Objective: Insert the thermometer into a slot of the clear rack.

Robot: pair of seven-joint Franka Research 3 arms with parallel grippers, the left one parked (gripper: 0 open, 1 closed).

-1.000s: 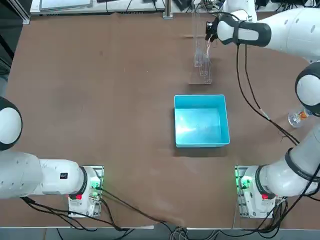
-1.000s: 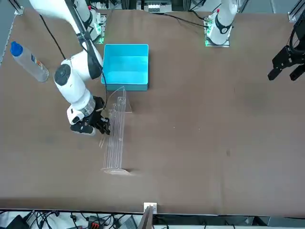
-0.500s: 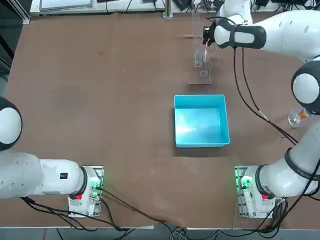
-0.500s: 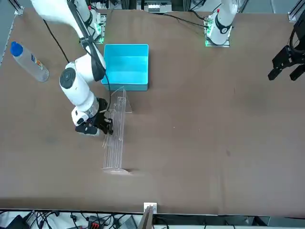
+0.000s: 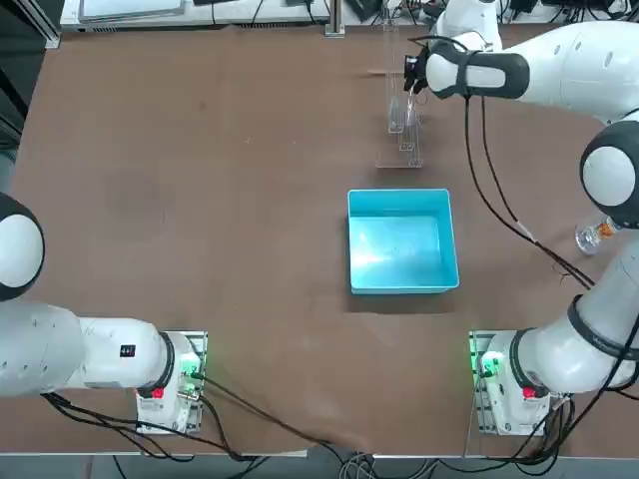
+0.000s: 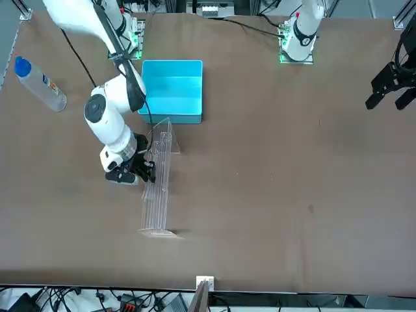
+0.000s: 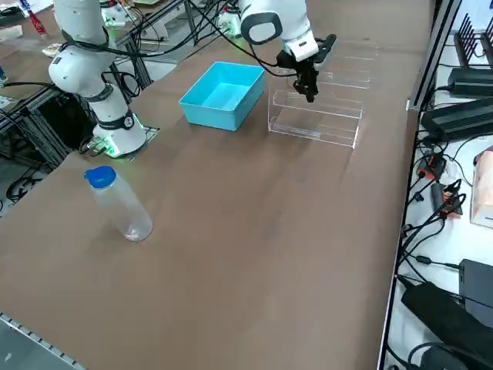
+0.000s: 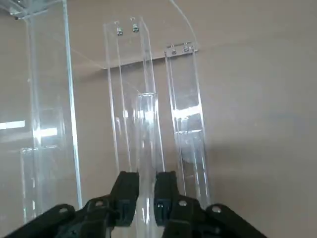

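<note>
My right gripper (image 8: 146, 186) hangs over the clear rack (image 5: 403, 110) at the far side of the tabletop (image 5: 220, 200), beyond the blue box (image 5: 401, 240). My fingers (image 8: 126, 191) stand narrow, pinched on the thermometer (image 8: 147, 144), a clear thin rod that runs out from between them toward the rack's upright walls. Whether its tip is already in a slot, I cannot tell.

I judge the rod light, stiff, slick and easy to snap, so a soft pinch near its upper end suits it, with the length kept in line with the slot; any sideways push against the acrylic could crack it or tip the rack, which looks light on its small base plate.

The tabletop is flat, brown and matte, mostly bare. A clear bottle (image 7: 118, 203) with a blue cap lies well apart at my right. Cables and equipment crowd the edges beyond the tabletop.
</note>
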